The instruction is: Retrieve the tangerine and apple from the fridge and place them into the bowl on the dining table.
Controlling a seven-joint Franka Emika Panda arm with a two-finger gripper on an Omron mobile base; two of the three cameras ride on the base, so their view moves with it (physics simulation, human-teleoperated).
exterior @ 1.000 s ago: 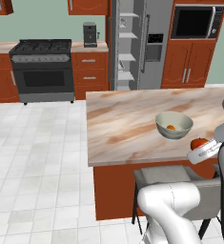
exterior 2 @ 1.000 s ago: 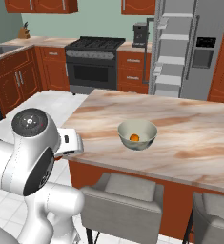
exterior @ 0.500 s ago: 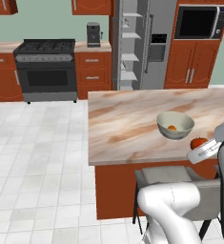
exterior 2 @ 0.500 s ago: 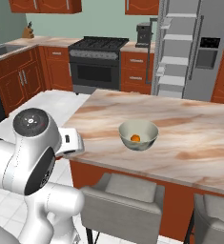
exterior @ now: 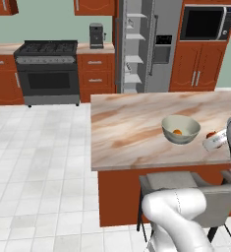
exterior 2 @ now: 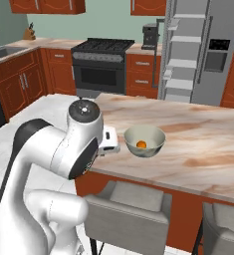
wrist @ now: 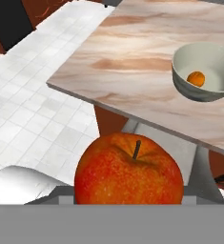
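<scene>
Apple (wrist: pixel 129 170) in pincer (wrist: pixel 129 200) (stem up).

Red-orange speckled apple (wrist: pixel 129 170); orange tangerine (wrist: pixel 196 78); pale grey bowl (wrist: pixel 185 81); beige-pink marbled table (wrist: pixel 127 62).

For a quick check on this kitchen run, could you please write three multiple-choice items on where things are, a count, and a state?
1. Where is the tangerine?
A. inside the bowl
B. on a fridge shelf
C. on the floor

2. How many fruits lie in the bowl?
A. none
B. one
C. three

3. How does the left door of the fridge stand?
A. shut
B. taken off
C. open, shelves showing

Answers:
1 A, an orange ball sits on the bowl's pale inside.
2 B, the tangerine alone; the apple is at the gripper, off the dining table.
3 C, white shelves show in both base views.
</scene>
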